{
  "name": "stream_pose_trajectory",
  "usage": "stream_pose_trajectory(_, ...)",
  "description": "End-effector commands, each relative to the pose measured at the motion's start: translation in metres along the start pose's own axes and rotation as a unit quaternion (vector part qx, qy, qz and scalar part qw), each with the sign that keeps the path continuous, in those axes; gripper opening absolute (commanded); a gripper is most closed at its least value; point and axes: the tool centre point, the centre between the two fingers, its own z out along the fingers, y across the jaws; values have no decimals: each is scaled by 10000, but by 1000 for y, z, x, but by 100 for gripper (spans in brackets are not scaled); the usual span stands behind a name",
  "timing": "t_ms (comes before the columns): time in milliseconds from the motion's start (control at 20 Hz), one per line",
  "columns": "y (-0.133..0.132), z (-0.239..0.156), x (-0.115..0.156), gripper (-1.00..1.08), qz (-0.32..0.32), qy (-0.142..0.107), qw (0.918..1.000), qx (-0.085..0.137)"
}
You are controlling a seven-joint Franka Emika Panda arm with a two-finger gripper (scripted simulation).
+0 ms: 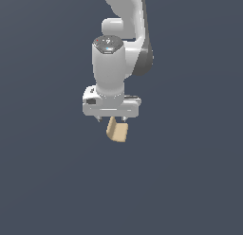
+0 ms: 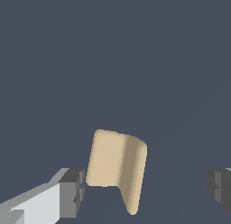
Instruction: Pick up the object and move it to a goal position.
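Tan block [image 2: 116, 166]: small, matte beige, plain faces w/ rounded edges, one broad flat side plus a narrower side tapering to a rounded tip. No markings. It sits below the fingers, nearer one dark grey pad [image 2: 72, 192] than the other. Gripper [image 1: 112, 119] spread wide apart, not clamped on it. In the exterior view the block rests tilted directly under the white glossy Panda hand [image 1: 112, 106], on the dark slate ground [image 1: 190, 182].
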Motion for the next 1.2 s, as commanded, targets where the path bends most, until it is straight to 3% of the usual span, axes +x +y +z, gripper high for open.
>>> stream_pose_trajectory(0,0,0,0,100,0,0,10000,0)
stream_pose_trajectory(450,-1,26,-11,100,144,-40,9999,18)
stream_pose_trajectory(1150,-9,137,-57,100,766,-213,9968,102)
